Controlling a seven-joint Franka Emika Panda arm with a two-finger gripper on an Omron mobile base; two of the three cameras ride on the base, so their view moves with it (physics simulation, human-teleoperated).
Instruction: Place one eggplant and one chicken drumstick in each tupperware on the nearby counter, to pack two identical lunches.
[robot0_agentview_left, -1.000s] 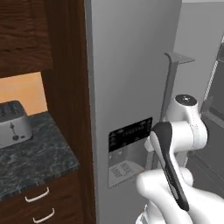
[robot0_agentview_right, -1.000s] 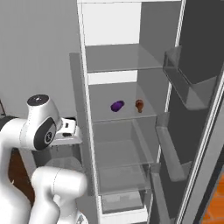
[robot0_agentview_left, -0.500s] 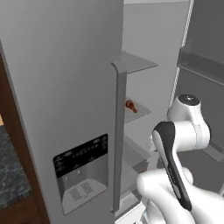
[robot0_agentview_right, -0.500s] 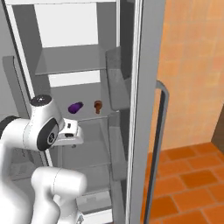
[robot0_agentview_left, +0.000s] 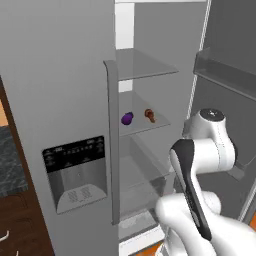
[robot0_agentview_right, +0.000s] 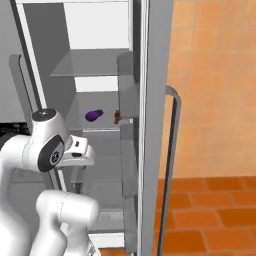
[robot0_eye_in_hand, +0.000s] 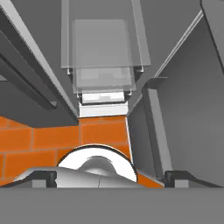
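Now the base is swinging round toward the open fridge (robot0_agentview_left: 75, 75), so both base views are shifting as a whole; the food itself isn't moving. A second ago the left base view was showing the worktop and a toaster left of the fridge; now only a dark sliver of the worktop (robot0_agentview_left: 10, 165) is showing at that view's left edge, beside the fridge's dispenser door (robot0_agentview_left: 75, 172).

What that means: I'm lining up on the fridge interior, fetch phase just starting, nothing packed yet as far as I can judge.

Eggplant (robot0_agentview_left: 127, 118) is sitting on the fridge's middle glass shelf (robot0_agentview_left: 160, 124), with the chicken drumstick (robot0_agentview_left: 149, 115) just beside it to the right, apart from it. In the right base view the eggplant (robot0_agentview_right: 93, 115) is clear on the same shelf and the drumstick (robot0_agentview_right: 117, 117) is partly hidden behind the open fridge door's edge.

My fingers (robot0_eye_in_hand: 111, 177) are standing spread wide, holding nothing and touching nothing, pointing down at the orange floor tiles (robot0_eye_in_hand: 39, 140) in front of the fridge, well short of the shelf.
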